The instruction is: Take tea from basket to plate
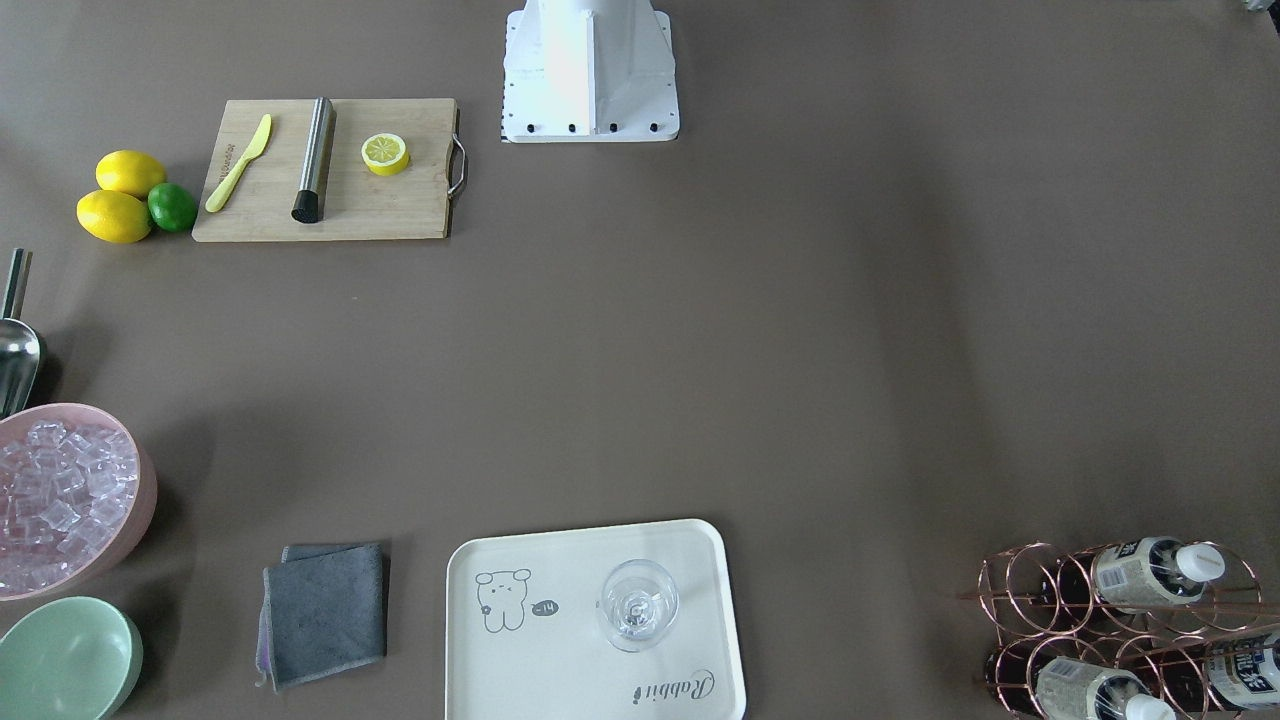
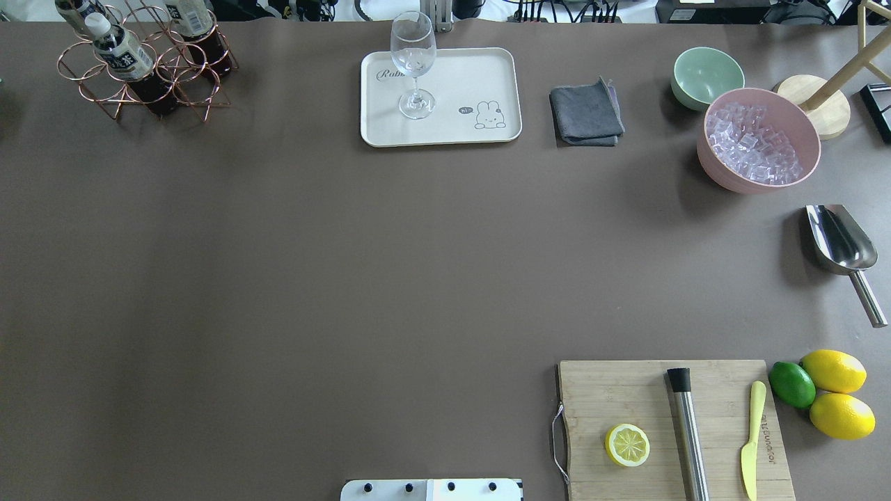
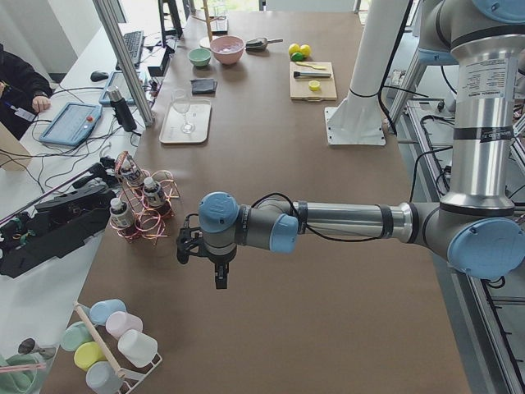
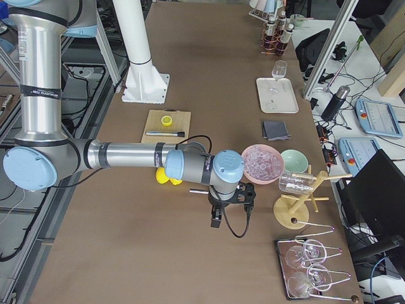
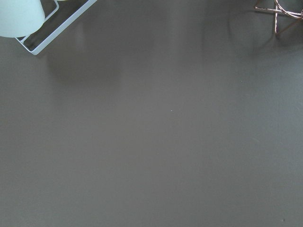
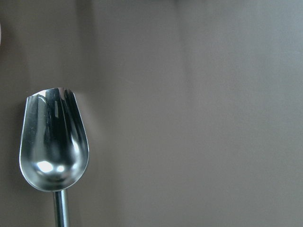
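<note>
A: Starting nearest the robot, what are the grippers doing?

B: The left gripper [image 3: 219, 277] hangs over bare table near the basket [image 3: 146, 220], on the robot's side of it. The right gripper [image 4: 216, 220] is well apart from the basket, toward the table's opposite end. Both show only in the side views, so I cannot tell how wide either pair of jaws stands. I see no bottle at either.

A: And the tea?

B: All 3 bottles lie slanted in the basket's ring cells, caps poking out. The tea [image 2: 129, 61] on the basket's robot-facing side looks the easiest to reach. The plate [image 2: 480, 76] sits well apart from the basket along the same far edge. A stemmed glass [image 2: 414, 62] stands on the half of the plate nearer the basket.

A: How will a bottle handle?

B: Probably light, with smooth plastic, a slick label, and walls that give under a hard squeeze. I'd grip just below the cap, where the bottle clears its ring. Then I'd draw it out along the ring's axis, so the light wire frame doesn't tag along.

A: Do the views differ?

B: The left wrist view catches only 1 basket foot and a pale cup [image 5: 16, 14]. The right wrist view shows a metal scoop [image 6: 53, 146]. The overhead and front views show labels and the plate's bare half, but no arms.
</note>
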